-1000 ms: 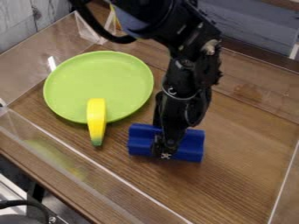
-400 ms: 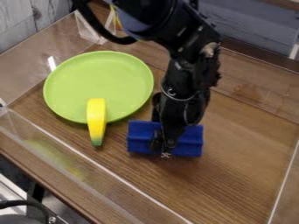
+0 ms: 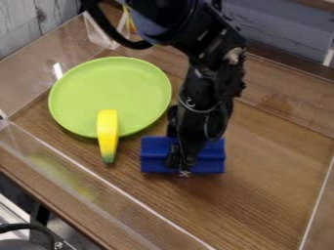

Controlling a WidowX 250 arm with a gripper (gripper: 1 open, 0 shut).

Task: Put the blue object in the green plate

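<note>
Jaws [image 3: 188, 166]: clamping down over the blue object [image 3: 183, 156] on the worktop [image 3: 261, 195].
Green plate [image 3: 92, 88]: carrying a yellow banana [image 3: 107, 135] across its rim.

The arm is black all over, built of chunky, glossy segments that catch pale highlights along their rounded edges. Above the gripper [image 3: 187, 164] sits a boxy wrist block with small bright specks that look like screws or fittings, too small to tell apart. Higher still, a bulkier rounded joint housing carries thin black cables looping off to the upper left. The gripper itself is black, narrow and blocky, with a few tiny light marks near its tip.
</note>
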